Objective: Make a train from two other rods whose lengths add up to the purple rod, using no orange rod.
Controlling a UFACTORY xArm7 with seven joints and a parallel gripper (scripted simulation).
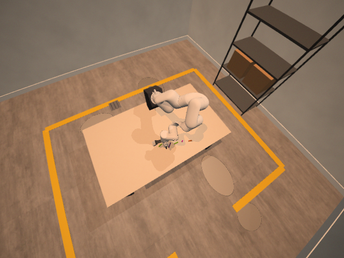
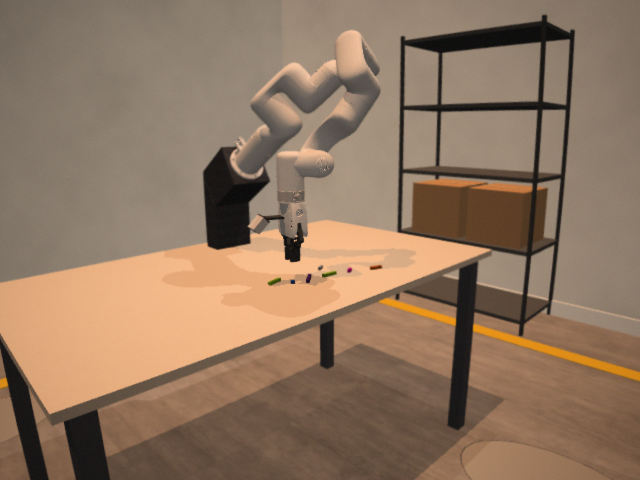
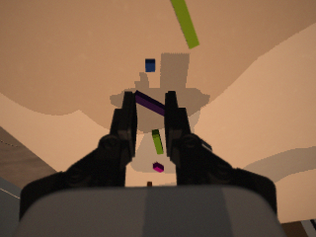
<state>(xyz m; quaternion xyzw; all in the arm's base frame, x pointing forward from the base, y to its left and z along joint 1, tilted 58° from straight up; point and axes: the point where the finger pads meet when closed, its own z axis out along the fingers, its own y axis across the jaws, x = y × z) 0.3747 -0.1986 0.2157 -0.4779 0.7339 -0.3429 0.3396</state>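
My gripper (image 2: pixel 293 256) hangs above the table over the row of small rods, its fingers narrowed with a gap and nothing between them. In the wrist view the fingertips frame the purple rod (image 3: pixel 149 103), which lies flat on the table below. The small blue rod (image 3: pixel 150 64) and a lime-green rod (image 3: pixel 185 22) lie beyond it. A second lime-green rod (image 3: pixel 157 141), the magenta rod (image 3: pixel 158 167) and the orange rod (image 3: pixel 149 184) lie on the near side. In the side view the row runs lime-green (image 2: pixel 273 281), blue (image 2: pixel 292 281), purple (image 2: pixel 308 277), grey (image 2: pixel 320 267), lime-green (image 2: pixel 329 273), magenta (image 2: pixel 349 269), orange (image 2: pixel 375 267).
The arm's black base (image 2: pixel 227 201) stands at the back of the table. A metal shelf with two cardboard boxes (image 2: pixel 478 211) stands to the right, off the table. The table's front edge is close to the rods.
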